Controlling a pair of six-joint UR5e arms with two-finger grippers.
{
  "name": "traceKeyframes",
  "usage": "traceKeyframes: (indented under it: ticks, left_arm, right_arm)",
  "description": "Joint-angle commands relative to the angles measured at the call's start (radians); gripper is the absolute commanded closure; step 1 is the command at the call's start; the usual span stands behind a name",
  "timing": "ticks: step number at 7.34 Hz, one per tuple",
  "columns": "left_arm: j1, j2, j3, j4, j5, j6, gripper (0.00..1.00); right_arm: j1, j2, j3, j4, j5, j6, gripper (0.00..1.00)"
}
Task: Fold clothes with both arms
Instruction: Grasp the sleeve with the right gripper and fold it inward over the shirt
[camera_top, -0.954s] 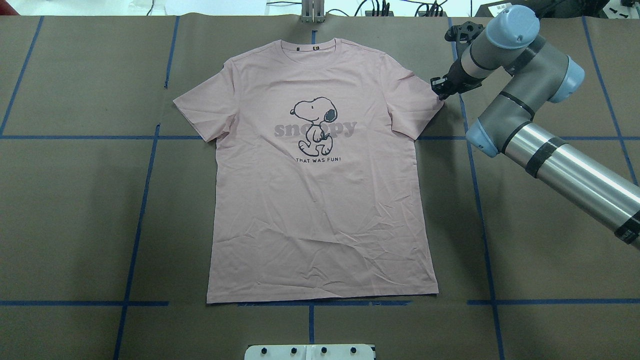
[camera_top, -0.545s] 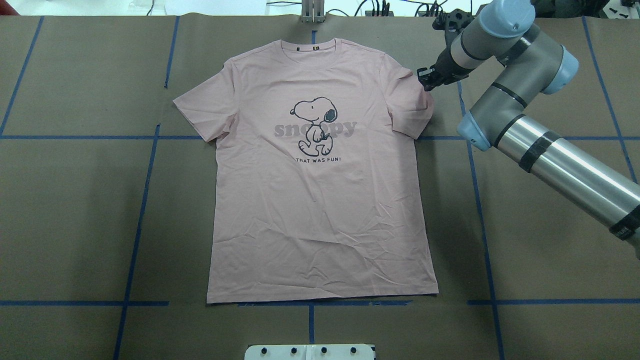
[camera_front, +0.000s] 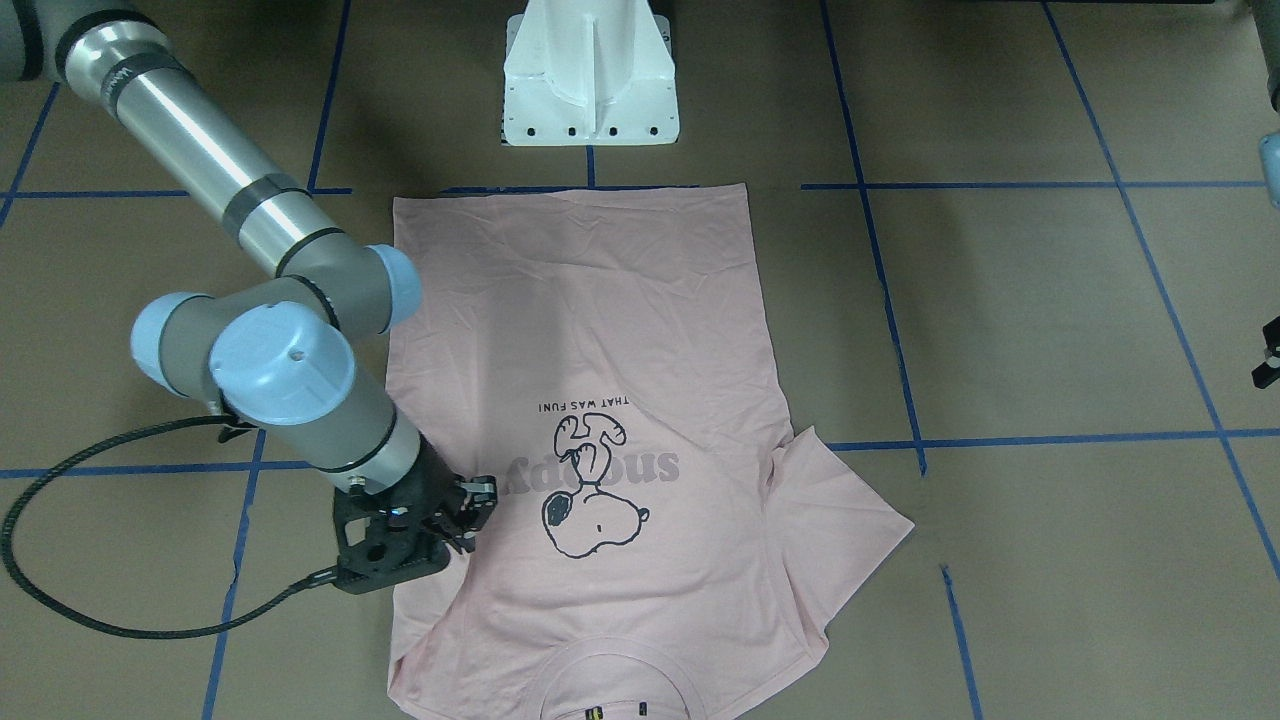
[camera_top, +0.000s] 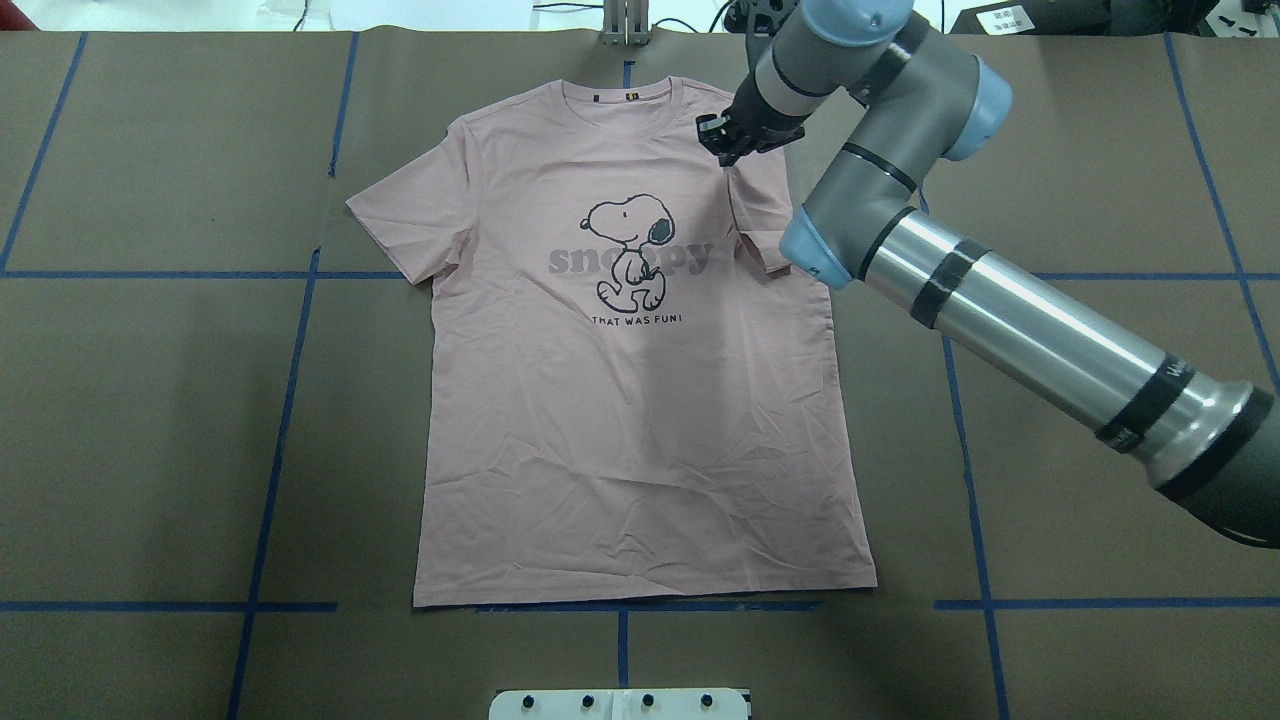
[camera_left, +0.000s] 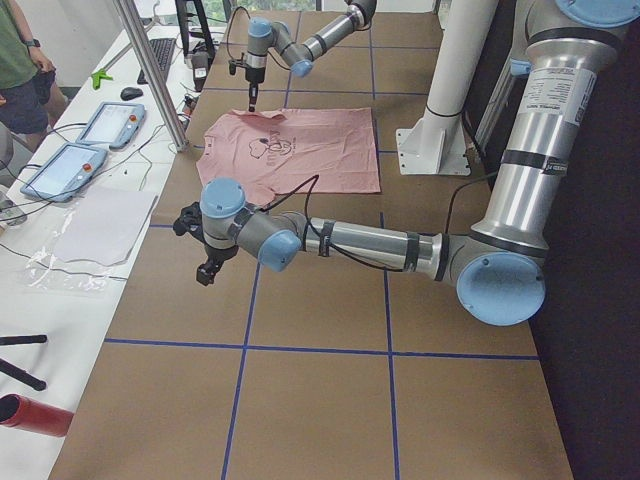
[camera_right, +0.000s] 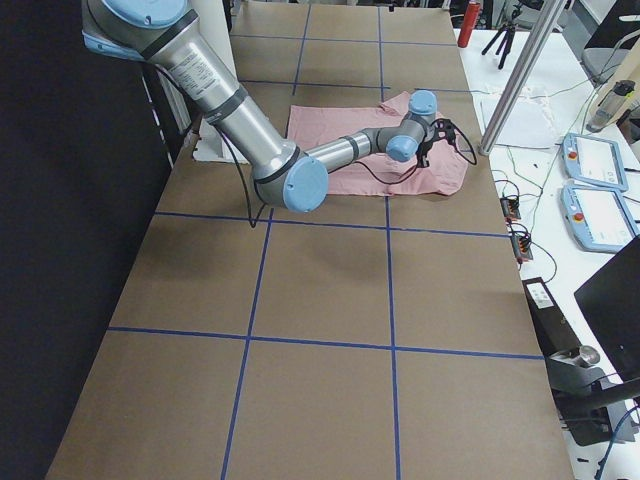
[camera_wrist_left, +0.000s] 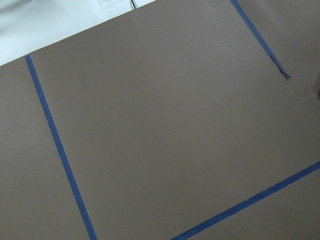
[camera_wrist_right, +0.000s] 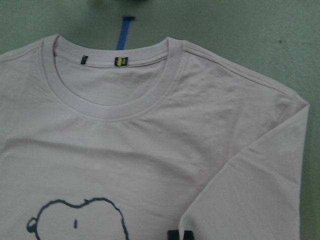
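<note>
The pale pink T-shirt (camera_top: 640, 420) lies flat, print up, collar toward the table's far edge. My right gripper (camera_top: 722, 142) hovers over its right shoulder, shut on the hem of the right sleeve (camera_top: 755, 225), which is drawn inward over the chest up to the lettering. In the front-facing view the right gripper (camera_front: 470, 512) sits beside the dog print. The right wrist view shows the sleeve (camera_wrist_right: 250, 170) doubled over, with dark fingertips (camera_wrist_right: 172, 235) at its edge. My left gripper (camera_left: 205, 270) hangs over bare paper well away from the shirt (camera_left: 300, 135); it is open.
Brown paper with blue tape lines (camera_top: 290, 400) covers the table. The white pedestal base (camera_front: 590, 75) stands by the shirt's bottom hem. A metal post (camera_left: 150, 70), tablets (camera_left: 110, 122) and a person (camera_left: 20, 70) are beyond the far edge. The left wrist view shows paper, tape and a strip of white beyond the paper.
My right gripper has travelled left from the sleeve's outer tip to above the shoulder, pulling the right sleeve inward over the shirt body. The rest of the shirt has stayed put.
</note>
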Motion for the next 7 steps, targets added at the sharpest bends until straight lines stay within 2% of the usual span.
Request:
traceKeyframes:
  ticks: [1, 2, 3, 4, 5, 6, 7]
  left_arm:
    - [0.000, -0.004, -0.004, 0.001, 0.000, -0.005, 0.00]
    - [0.002, -0.019, -0.001, 0.001, 0.002, -0.005, 0.00]
    - [0.008, -0.051, 0.018, -0.002, 0.003, -0.050, 0.00]
    - [0.070, -0.103, 0.035, -0.037, 0.037, -0.225, 0.00]
    - [0.197, -0.152, 0.035, -0.089, 0.154, -0.504, 0.00]
    - [0.332, -0.174, 0.037, -0.143, 0.295, -0.759, 0.00]
    - [0.433, -0.210, 0.046, -0.153, 0.380, -0.945, 0.00]
  right_arm:
    - [-0.019, 0.064, -0.082, -0.009, -0.044, 0.002, 0.59]
    - [-0.019, 0.057, -0.082, -0.008, -0.056, 0.002, 0.01]
    - [-0.019, 0.059, -0.079, -0.009, -0.056, 0.002, 0.00]
    - [-0.019, 0.060, -0.062, -0.014, -0.050, 0.023, 0.00]
    - [-0.018, 0.019, 0.025, -0.077, -0.013, 0.092, 0.00]
    - [-0.012, -0.046, 0.165, -0.227, 0.057, 0.095, 0.00]
    - [0.005, -0.097, 0.294, -0.411, 0.089, 0.094, 0.00]
